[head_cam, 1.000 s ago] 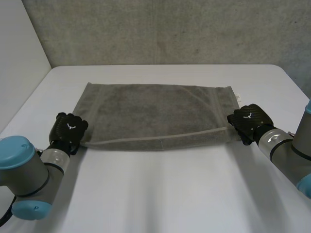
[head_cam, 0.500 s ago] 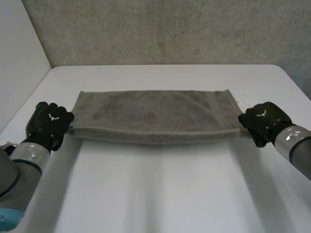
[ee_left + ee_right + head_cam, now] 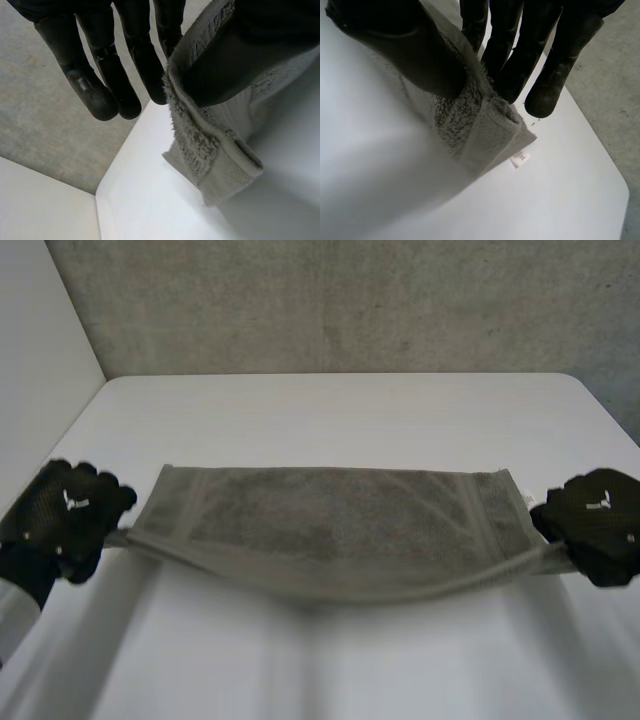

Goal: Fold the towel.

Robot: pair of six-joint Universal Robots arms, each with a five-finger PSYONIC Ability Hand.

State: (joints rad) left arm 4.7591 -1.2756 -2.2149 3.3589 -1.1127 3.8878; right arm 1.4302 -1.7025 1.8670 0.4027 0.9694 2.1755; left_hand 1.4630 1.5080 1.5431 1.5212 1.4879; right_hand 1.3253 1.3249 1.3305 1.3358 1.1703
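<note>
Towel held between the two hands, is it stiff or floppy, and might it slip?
Probably floppy: the towel sags in the middle between the left hand and right hand. Likely grippy rather than slippery: its pile looks coarse where each thumb pinches an end.

— What has the black left hand [image 3: 107, 75] got?
— A doubled corner of the grey terry towel [image 3: 210, 145], pinched between thumb and straight fingers.
— And around it?
— From the fingertips, the corner juts toward five o'clock against the white table [image 3: 150, 205]; a rough grey wall [image 3: 35, 120] lies at nine.
</note>
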